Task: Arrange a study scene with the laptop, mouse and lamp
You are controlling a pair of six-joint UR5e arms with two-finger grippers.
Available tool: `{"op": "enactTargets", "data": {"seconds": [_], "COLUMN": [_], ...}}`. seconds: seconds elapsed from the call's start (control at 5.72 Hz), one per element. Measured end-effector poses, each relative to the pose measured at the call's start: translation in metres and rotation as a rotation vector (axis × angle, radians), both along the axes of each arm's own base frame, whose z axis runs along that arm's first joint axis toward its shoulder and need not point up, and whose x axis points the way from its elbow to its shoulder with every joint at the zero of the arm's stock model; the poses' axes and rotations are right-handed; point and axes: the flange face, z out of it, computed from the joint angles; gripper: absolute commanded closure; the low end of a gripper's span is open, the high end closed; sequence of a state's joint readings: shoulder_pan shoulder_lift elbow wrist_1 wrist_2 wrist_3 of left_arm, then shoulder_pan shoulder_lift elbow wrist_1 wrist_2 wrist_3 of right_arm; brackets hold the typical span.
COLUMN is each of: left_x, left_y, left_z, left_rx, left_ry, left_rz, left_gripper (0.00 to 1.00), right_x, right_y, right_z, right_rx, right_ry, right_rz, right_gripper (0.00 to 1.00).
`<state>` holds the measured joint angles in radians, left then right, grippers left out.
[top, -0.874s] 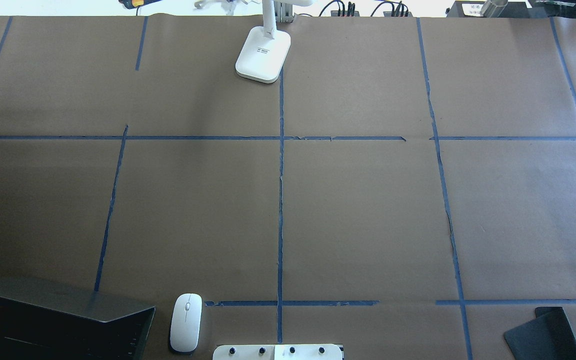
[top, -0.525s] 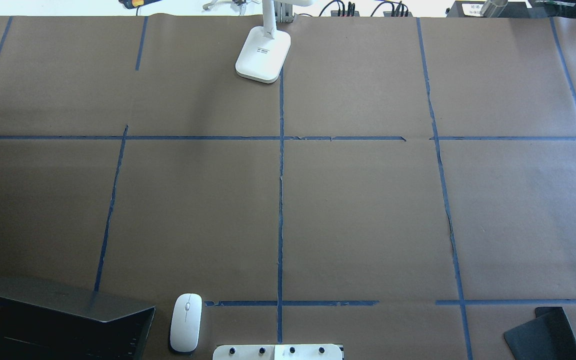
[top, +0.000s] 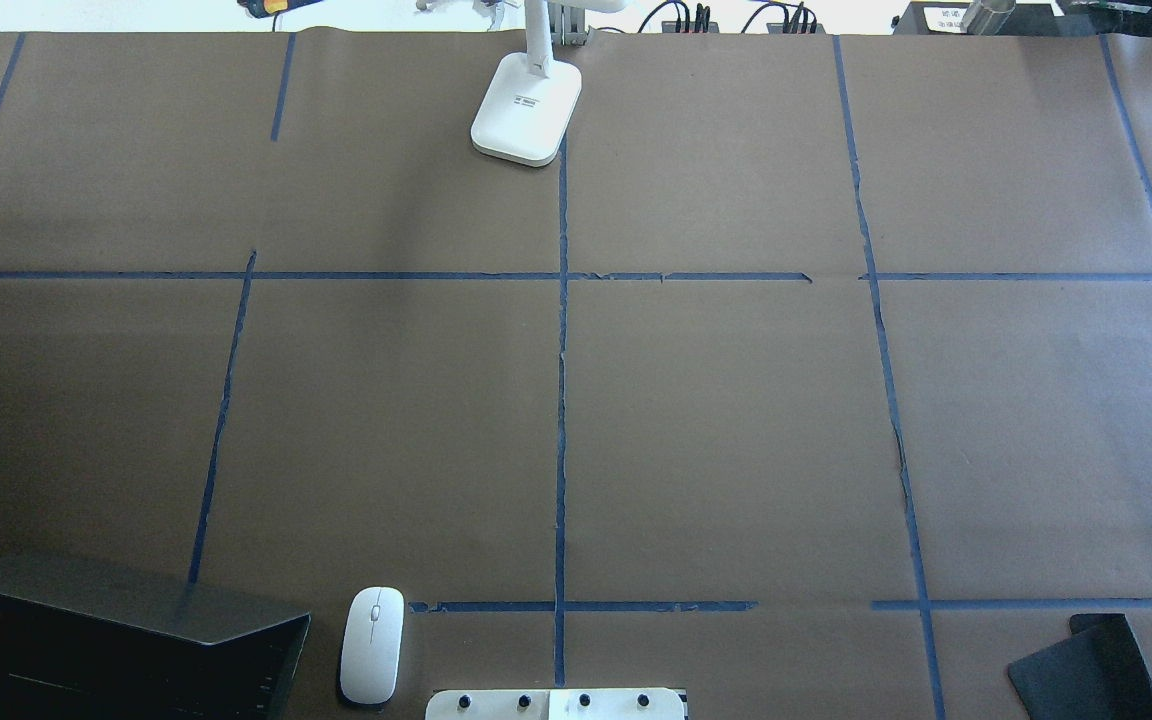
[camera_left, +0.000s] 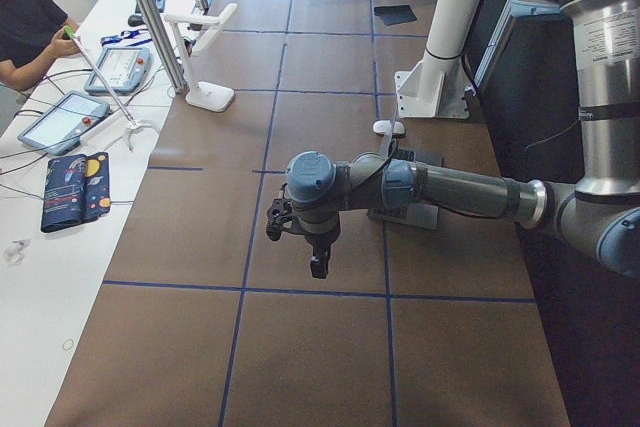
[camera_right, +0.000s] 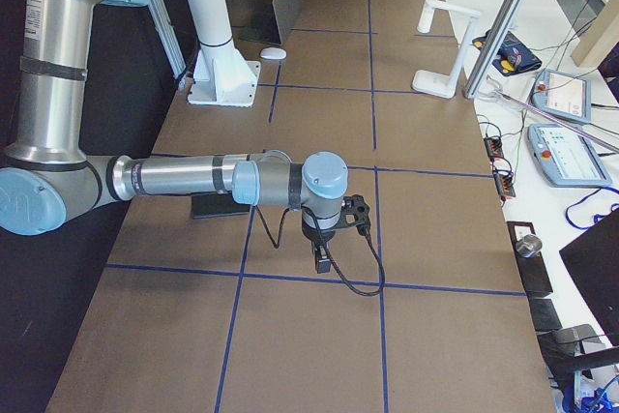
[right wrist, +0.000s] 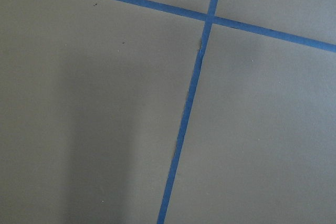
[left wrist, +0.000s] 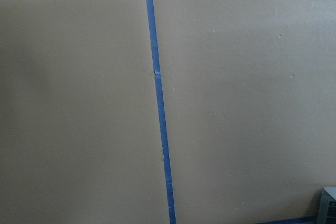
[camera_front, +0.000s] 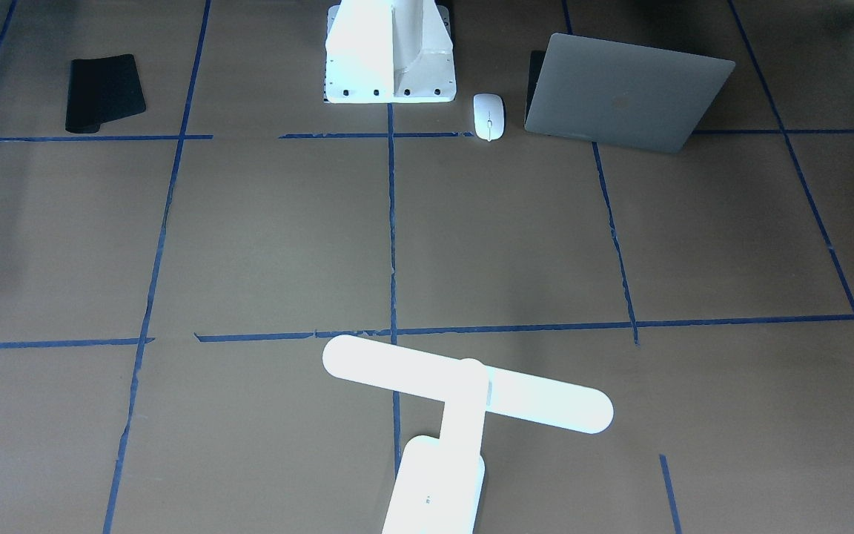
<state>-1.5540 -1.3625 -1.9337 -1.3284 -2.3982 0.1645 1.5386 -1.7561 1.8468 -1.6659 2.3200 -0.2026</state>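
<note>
The laptop [camera_front: 620,93] stands half open near the robot base on its left side, and its lid shows in the overhead view [top: 136,610]. The white mouse [camera_front: 488,116] lies between the laptop and the pedestal, also in the overhead view [top: 372,645]. The white T-shaped lamp [camera_front: 464,386] stands upright at the far table edge, its base on the centre tape line [top: 526,105]. My left gripper [camera_left: 316,263] hangs over bare paper, far from all three. My right gripper [camera_right: 322,260] does the same at the other end. I cannot tell if either is open or shut.
A black mouse pad [camera_front: 104,93] lies near the base on the robot's right. The white bolted pedestal [camera_front: 390,52] stands at the near middle. A side bench with pendants [camera_right: 561,94] runs along the far edge, and a person [camera_left: 25,17] sits there.
</note>
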Motion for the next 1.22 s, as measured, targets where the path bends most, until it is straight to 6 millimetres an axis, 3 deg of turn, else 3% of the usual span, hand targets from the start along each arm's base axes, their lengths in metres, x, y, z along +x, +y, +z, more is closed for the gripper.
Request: {"op": "enactTargets", "data": {"seconds": [0.52,0.87,1.22], "left_x": [0.002,0.027,0.068], "left_y": [0.000,-0.006,-0.007], "left_z": [-0.005,-0.016,-0.059], "left_rx": [0.018,0.070,0.040], "left_ry": [0.002,0.004,0.008], "left_rz": [0.009,0.053,0.013], "left_gripper": [0.00,0.00,0.00], "right_x": [-0.001,-0.004,-0.007], "right_y": [-0.001,0.000,-0.001], "right_z": [-0.003,-0.007,-0.012], "right_rx": [0.014,0.015,0.026], "right_ry": [-0.010,-0.055,-0.093], "right_rz": [-0.005,-0.006,-0.009], "right_gripper": [0.00,0.00,0.00]}}
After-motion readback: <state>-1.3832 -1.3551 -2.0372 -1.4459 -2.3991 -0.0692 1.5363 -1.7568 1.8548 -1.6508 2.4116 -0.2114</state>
